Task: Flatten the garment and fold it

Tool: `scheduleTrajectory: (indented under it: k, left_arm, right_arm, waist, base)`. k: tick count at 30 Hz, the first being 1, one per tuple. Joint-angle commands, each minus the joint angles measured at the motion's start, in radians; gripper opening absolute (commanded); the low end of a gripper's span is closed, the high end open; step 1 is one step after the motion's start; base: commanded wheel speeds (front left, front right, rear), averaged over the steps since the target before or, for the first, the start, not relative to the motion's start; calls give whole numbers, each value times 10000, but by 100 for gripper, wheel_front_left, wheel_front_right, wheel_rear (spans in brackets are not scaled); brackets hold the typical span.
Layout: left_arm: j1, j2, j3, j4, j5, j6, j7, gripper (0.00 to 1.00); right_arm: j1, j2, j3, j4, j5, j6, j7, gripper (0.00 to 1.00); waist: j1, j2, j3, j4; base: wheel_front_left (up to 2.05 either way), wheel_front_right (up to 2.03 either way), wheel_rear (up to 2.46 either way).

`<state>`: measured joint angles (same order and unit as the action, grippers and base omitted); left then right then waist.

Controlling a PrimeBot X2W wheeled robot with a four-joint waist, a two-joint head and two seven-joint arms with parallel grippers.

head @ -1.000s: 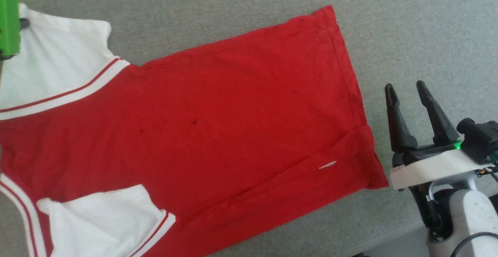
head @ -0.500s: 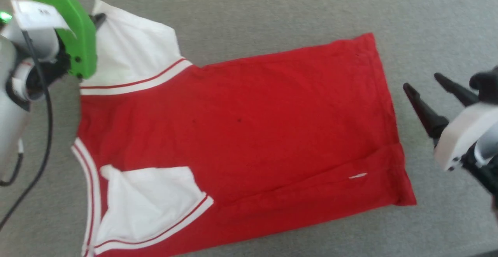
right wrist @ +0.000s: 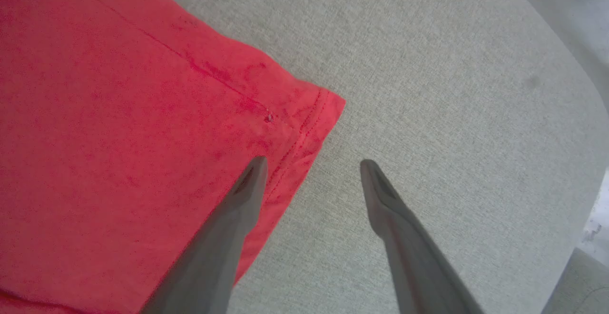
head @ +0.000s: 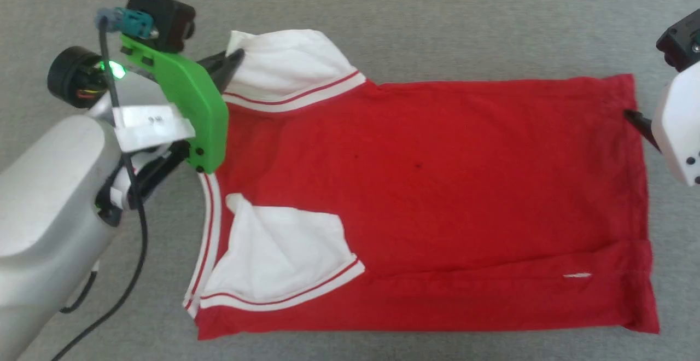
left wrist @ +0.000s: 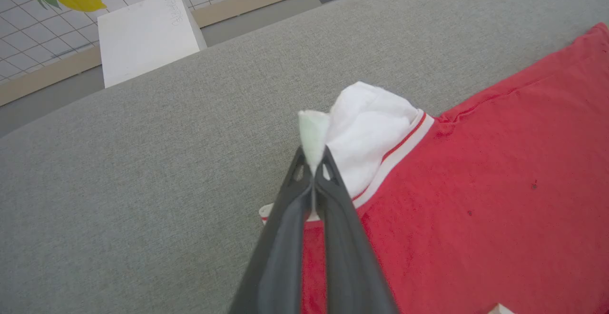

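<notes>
1. Currently the work is at the folding step: the red jersey T-shirt with white striped-trim sleeves [head: 437,197] lies lengthwise on the grey fabric-covered surface [head: 437,16], plain side up. It sits well in from the surface's far edge, with its hem toward the right-hand edge.
2. It is not yet fully folded. The near white sleeve [head: 284,251] is turned in over the red body, and a long fold runs along the near side.
3. The left gripper [left wrist: 314,161] is pressed together, pinching the tip of the far white sleeve [left wrist: 371,128], which bunches up beyond its fingers.
4. The right gripper [right wrist: 311,166] is spread wide and holds nothing. One finger sits over the far hem corner [right wrist: 309,109], the other over bare surface; whether either touches, I cannot tell.
5. Next, I judge, the right gripper must close on that corner. Both arms would then lift the far side and fold it in over the body.
</notes>
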<state>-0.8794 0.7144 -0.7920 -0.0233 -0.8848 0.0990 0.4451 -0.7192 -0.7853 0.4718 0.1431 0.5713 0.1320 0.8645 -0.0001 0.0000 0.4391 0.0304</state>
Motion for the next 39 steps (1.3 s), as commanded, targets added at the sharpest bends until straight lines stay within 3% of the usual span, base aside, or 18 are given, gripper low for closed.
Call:
scheduleTrajectory:
  k: [1,8,15,16,17,18,24,33,39]
  left_arm:
    - [188,-98,-34,-203,220,124,-116,0]
    - [471,-314,-222,-1008,477,502,-330,0]
    - [613,-479,-311,-1292,532,712,-413,0]
    - [632,-498,-313,-1299,535,746,-429,0]
    - [643,-512,-320,-1291,540,765,-438,0]
    - [653,-526,-331,-1273,549,782,-449,0]
    - [823,-541,-341,-995,492,861,-542,0]
    - [1423,-611,-64,-483,207,1305,-1039,0]
    - [2280,-220,0,-582,-141,1491,-1137,0]
  right_arm:
    - [-299,-117,252,196,53,-13,113,100]
    - [-1068,-678,1573,1182,68,-13,304,100]
    - [-993,-756,2526,1830,338,-13,273,100]
    - [-928,-748,2651,1895,466,-13,328,87]
    - [-885,-740,2727,1928,576,-13,349,24]
    - [-862,-744,2796,1954,681,-13,335,0]
    - [-923,-585,2745,2170,1050,-13,-347,0]
    - [-523,-266,1823,2452,1761,-13,-2198,0]
    - [619,-302,1029,2089,2046,-13,-3060,0]
  waist:
    - [1,0,306,611]
    - [1,0,675,1155]
    - [1,0,884,1389]
    - [1,0,897,1403]
    - [1,0,903,1413]
    - [1,0,901,1417]
    - [1,0,501,1220]
    - [1,0,-673,866]
    - [1,0,-1730,692]
  base:
    - [0,0,0]
    - [0,0,0]
    - [0,0,0]
    - [0,0,0]
    - [0,0,0]
    - [0,0,0]
    - [0,0,0]
    - [0,0,0]
    - [0,0,0]
